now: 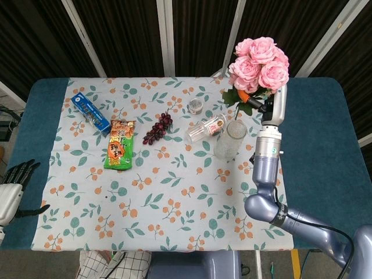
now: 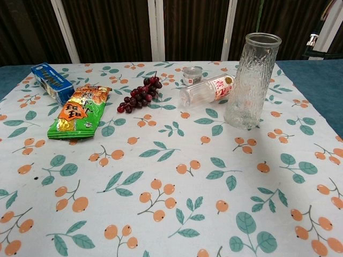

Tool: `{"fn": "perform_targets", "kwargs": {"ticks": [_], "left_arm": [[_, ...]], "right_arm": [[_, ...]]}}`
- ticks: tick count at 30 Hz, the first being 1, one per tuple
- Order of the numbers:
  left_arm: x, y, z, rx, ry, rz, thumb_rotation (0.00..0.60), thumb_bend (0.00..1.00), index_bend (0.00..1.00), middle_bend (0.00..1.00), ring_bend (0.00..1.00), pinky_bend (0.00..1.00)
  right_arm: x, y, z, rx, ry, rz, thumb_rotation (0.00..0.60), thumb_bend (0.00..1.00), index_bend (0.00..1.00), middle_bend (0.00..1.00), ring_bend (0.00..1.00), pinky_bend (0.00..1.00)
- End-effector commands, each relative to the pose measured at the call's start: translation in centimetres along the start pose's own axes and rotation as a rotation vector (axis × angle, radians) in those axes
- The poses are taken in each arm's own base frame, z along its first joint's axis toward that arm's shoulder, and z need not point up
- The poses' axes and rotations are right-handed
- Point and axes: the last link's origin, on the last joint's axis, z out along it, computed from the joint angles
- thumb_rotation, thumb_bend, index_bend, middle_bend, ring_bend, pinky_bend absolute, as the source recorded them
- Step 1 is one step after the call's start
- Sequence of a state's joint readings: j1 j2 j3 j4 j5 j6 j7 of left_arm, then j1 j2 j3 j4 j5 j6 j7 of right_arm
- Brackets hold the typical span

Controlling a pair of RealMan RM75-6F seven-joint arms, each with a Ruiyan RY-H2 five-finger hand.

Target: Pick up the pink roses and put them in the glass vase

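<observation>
A bunch of pink roses (image 1: 259, 64) with green leaves is held up in the air by my right hand (image 1: 263, 105), which grips the stems just below the blooms. In the head view the bunch hangs over and slightly behind the tall clear glass vase (image 1: 229, 140), which stands upright and empty on the floral cloth. The chest view shows the vase (image 2: 252, 80) at the right, and only a dark bit of the right hand (image 2: 320, 44) at the top right edge. My left hand (image 1: 14, 187) rests off the table's left edge, holding nothing.
A plastic bottle (image 1: 205, 128) lies on its side just left of the vase, with a small jar (image 1: 196, 106) behind it. Further left are dark grapes (image 1: 157, 128), a green snack bag (image 1: 120, 144) and a blue box (image 1: 91, 112).
</observation>
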State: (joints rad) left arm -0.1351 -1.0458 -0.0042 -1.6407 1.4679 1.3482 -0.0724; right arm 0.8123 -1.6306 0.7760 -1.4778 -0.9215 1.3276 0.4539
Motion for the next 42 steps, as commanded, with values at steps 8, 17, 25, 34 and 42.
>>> {"fn": "perform_targets", "kwargs": {"ticks": [8, 17, 25, 34, 42], "left_arm": [[0.0, 0.0, 0.0, 0.001, 0.006, 0.0, 0.6, 0.0, 0.0, 0.0, 0.0, 0.0], [0.1, 0.0, -0.1, -0.003, 0.011, 0.0, 0.6, 0.0, 0.0, 0.0, 0.0, 0.0], [0.1, 0.1, -0.1, -0.007, 0.013, 0.002, 0.6, 0.0, 0.0, 0.0, 0.0, 0.0], [0.0, 0.1, -0.1, -0.004, 0.011, 0.004, 0.6, 0.0, 0.0, 0.0, 0.0, 0.0], [0.0, 0.1, -0.1, -0.007, 0.009, 0.001, 0.6, 0.0, 0.0, 0.0, 0.0, 0.0]], "right_arm": [[0.3, -0.5, -0.5, 0.012, 0.002, -0.005, 0.6, 0.29, 0.31, 0.46, 0.39, 0.31], [1.1, -1.1, -1.0, 0.018, 0.012, -0.007, 0.6, 0.29, 0.31, 0.46, 0.39, 0.31], [1.5, -0.3, -2.5, -0.018, 0.008, -0.01, 0.6, 0.29, 0.31, 0.46, 0.39, 0.31], [0.8, 1.4, -3.2, -0.07, 0.0, -0.002, 0.6, 0.29, 0.31, 0.46, 0.39, 0.31], [0.3, 3.9, -3.9, -0.111, -0.006, -0.039, 0.6, 0.29, 0.31, 0.45, 0.39, 0.31]]}}
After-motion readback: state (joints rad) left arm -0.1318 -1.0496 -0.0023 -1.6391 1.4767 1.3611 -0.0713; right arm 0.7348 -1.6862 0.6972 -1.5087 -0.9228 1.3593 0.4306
